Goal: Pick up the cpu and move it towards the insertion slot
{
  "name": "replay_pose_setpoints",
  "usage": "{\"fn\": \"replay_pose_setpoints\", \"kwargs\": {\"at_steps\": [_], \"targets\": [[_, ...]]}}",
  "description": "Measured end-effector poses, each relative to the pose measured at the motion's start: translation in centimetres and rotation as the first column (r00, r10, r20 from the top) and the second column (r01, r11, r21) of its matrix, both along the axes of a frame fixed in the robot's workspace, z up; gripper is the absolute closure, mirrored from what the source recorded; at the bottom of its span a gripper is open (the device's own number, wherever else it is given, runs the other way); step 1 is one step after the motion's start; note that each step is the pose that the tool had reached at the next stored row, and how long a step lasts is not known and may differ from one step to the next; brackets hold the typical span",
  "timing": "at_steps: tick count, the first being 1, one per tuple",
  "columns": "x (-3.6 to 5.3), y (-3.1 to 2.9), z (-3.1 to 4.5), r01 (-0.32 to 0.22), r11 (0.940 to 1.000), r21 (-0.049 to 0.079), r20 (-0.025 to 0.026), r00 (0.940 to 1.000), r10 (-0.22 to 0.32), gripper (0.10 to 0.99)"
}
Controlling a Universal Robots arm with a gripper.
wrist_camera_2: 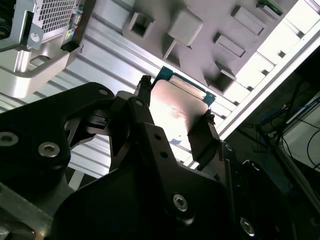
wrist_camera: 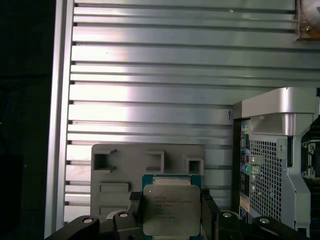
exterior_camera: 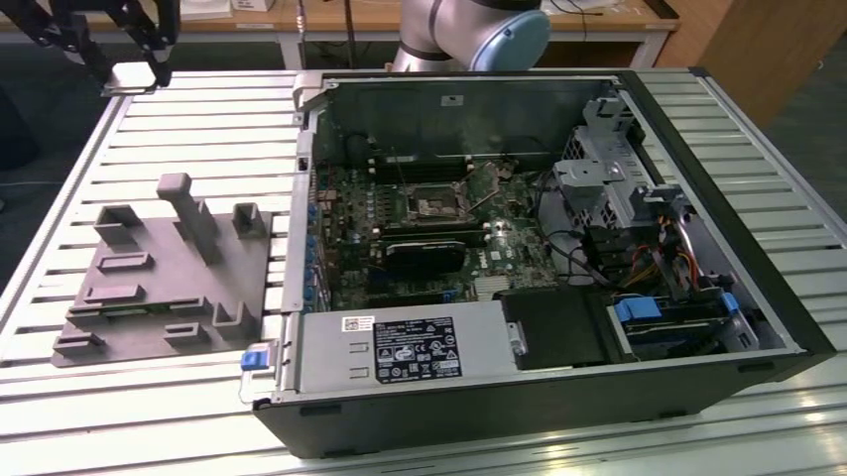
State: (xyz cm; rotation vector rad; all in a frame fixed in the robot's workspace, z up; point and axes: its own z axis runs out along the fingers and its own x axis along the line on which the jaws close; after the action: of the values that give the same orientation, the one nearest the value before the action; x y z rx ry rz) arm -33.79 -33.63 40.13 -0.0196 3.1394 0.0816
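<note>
Fingers of the gripper (wrist_camera: 171,212) are clamped on opposite edges of the cpu (wrist_camera: 171,209), which we carry lifted clear above the grey fixture plate (exterior_camera: 166,288) and the slatted metal table (exterior_camera: 159,129). We judge the insertion slot (exterior_camera: 435,206) well apart, inside the open computer case (exterior_camera: 530,248), toward the exterior view's right of the gripper (exterior_camera: 126,45).

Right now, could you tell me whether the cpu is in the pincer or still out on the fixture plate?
In the pincer: in both wrist views its fingers clamp the cpu at opposite edges, above the grey fixture plate.
</note>
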Motion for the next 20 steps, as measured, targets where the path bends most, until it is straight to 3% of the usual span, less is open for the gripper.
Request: {"fn": "replay_pose_setpoints", "kwargs": {"at_steps": [20], "targets": [[4.34, 0.31, -0.03, 0.0, 1.0, 0.0, 0.0001, 1.0, 0.0, 0.541]]}}
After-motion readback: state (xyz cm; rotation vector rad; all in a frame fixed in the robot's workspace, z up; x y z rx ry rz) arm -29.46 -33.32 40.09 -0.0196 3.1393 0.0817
